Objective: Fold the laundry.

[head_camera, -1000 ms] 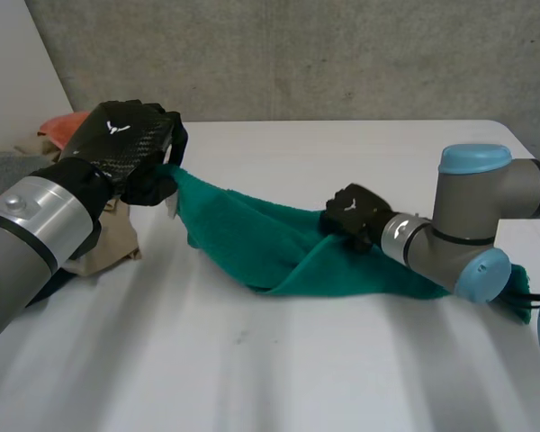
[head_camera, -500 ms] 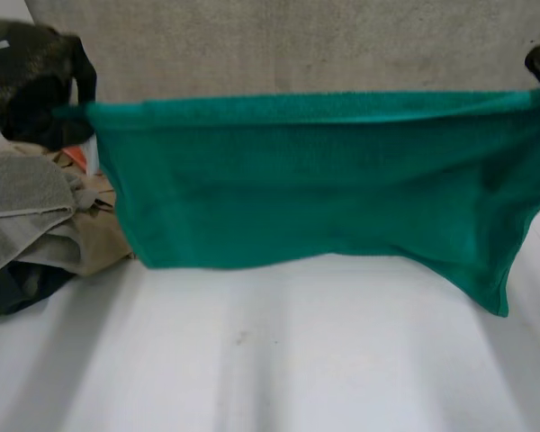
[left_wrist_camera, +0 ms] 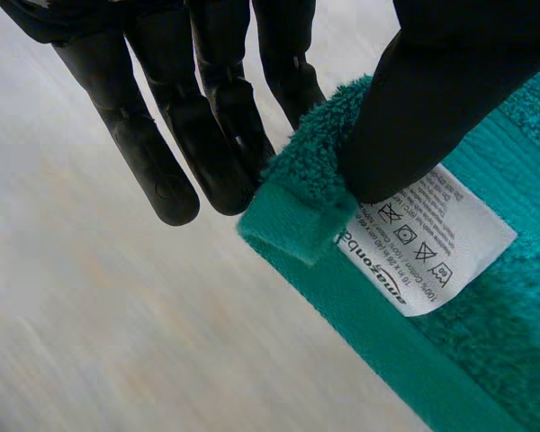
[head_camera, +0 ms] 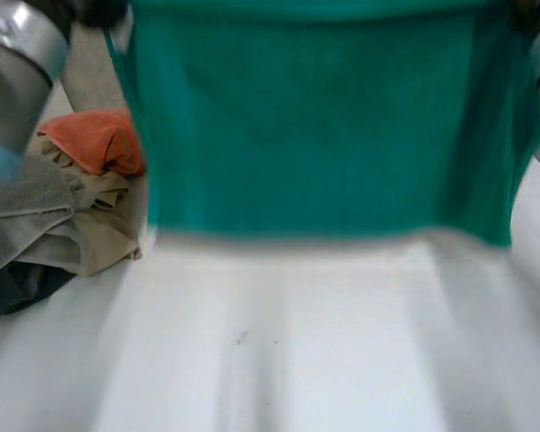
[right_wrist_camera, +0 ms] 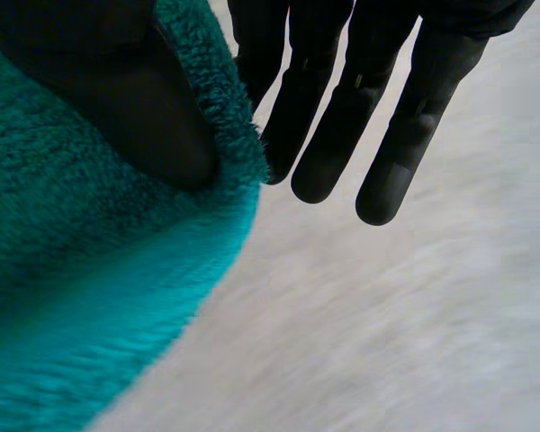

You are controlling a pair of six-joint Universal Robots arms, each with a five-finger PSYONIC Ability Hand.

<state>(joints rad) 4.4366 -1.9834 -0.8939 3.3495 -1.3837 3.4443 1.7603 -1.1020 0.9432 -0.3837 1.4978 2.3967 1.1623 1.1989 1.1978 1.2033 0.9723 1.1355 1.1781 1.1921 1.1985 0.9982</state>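
From the head view, the towel hung spread between both arms. Its long axis ran left to right and its lower edge was just over the table, beside the pile.

In the left wrist view, the left hand pinched one top corner by the label.

In the right wrist view, the right hand pinched the other corner, thumb against fingers. Each hand was equally placed to lay the towel flat.

I see a blue-green towel with a white tag and dark print. My left hand and right hand are black. The table is white. I see an orange cloth, a grey cloth and a tan cloth.
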